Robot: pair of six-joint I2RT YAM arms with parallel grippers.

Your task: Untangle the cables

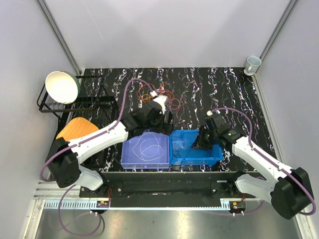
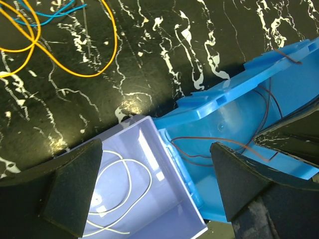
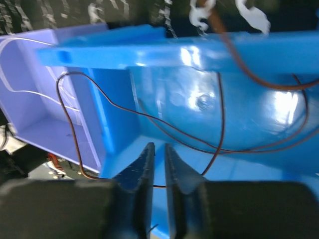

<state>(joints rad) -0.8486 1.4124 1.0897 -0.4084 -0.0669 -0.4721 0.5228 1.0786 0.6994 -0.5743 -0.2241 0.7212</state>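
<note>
The left arm (image 1: 94,139) stretches from the near left toward the middle. The left gripper (image 2: 157,191) points down, fingers wide apart. The right arm (image 1: 259,159) bends inward. The right gripper (image 3: 159,152) has fingers almost touching.

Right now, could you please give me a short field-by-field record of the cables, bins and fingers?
lilac bin: holds one white cable
blue bin: holds one brown cable
tangle: orange, blue and other cables on the table beyond the bins
left fingers: wide open above the bins, empty
right fingers: nearly together inside the blue bin, by the brown cable; grip unclear
</note>
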